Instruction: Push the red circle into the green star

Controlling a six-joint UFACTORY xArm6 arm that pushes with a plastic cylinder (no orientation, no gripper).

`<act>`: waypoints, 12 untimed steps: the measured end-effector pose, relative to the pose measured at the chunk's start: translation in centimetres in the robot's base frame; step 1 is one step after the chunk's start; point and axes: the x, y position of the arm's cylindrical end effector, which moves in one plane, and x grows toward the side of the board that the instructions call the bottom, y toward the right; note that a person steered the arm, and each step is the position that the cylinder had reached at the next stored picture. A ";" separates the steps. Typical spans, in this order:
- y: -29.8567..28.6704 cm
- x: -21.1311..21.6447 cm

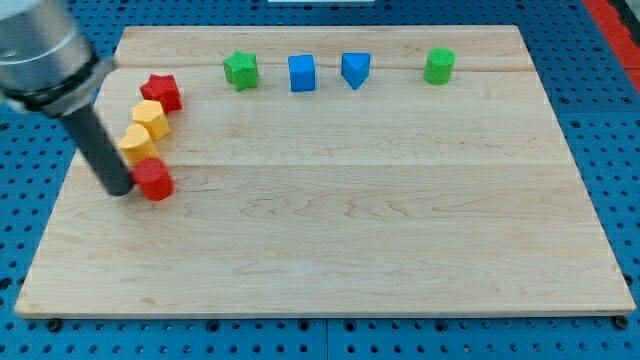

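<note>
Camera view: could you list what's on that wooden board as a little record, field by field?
tip: at the view's left, right beside the red circle
red circle: just right of the tip, below the yellow blocks
yellow blocks: two, stacked diagonally between red star and red circle
red star
green star: top row, far from the red circle
blue cube
blue triangle
green cylinder

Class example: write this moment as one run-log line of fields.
tip: my tip at left side of red circle block | target: green star block, top, apart | near: yellow blocks | stage: push not done
</note>
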 end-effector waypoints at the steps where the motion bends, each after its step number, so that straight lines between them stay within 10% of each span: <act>1: 4.6 -0.7; 2: 4.5 4.6; 9: 19.0 -7.1; 12: 11.6 -8.5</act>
